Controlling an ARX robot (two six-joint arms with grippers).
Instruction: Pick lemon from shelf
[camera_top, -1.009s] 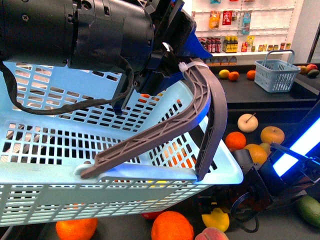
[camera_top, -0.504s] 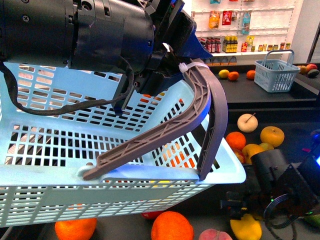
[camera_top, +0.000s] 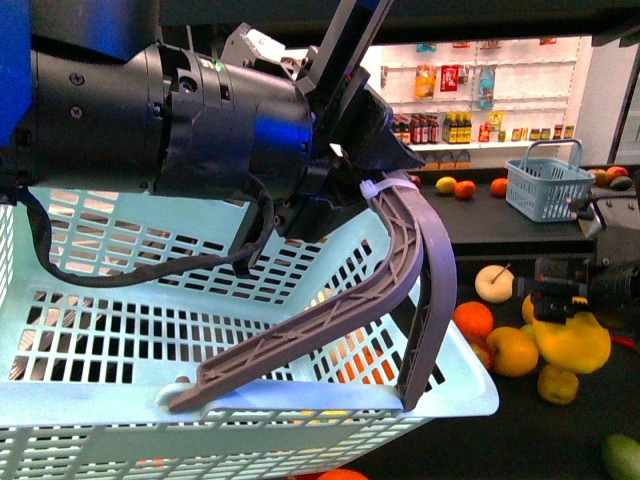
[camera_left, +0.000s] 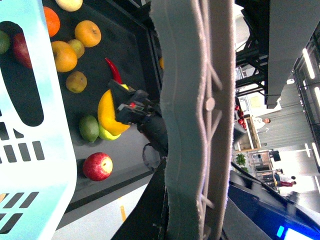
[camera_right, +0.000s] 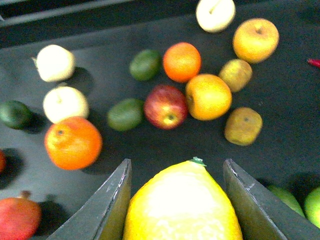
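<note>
The lemon (camera_top: 572, 340), bright yellow, hangs in the air above the dark shelf (camera_top: 490, 215) at the right of the front view, and my right gripper (camera_top: 556, 296) is shut on it. In the right wrist view the lemon (camera_right: 182, 205) fills the gap between the two dark fingers (camera_right: 107, 207) of that gripper (camera_right: 176, 166). My left gripper (camera_top: 366, 186) is shut on the grey basket handle (camera_top: 405, 270) of a light blue basket (camera_top: 150, 330) held high. The left wrist view shows the handle (camera_left: 195, 125) close up, with the lemon (camera_left: 106, 112) beyond it.
Oranges (camera_right: 73, 142), a red apple (camera_right: 165, 106), pale pears (camera_right: 55, 63), green fruits (camera_right: 125, 114) and brownish fruits (camera_right: 243, 125) lie loose on the shelf tray under the lemon. A small grey-blue basket (camera_top: 543, 188) stands on the upper tier. White wall shelves of bottles (camera_top: 470, 100) stand behind.
My right gripper has risen from low at the front of the tray, lifting the lemon up and to the right. The basket and left arm have sunk a little in the picture.
</note>
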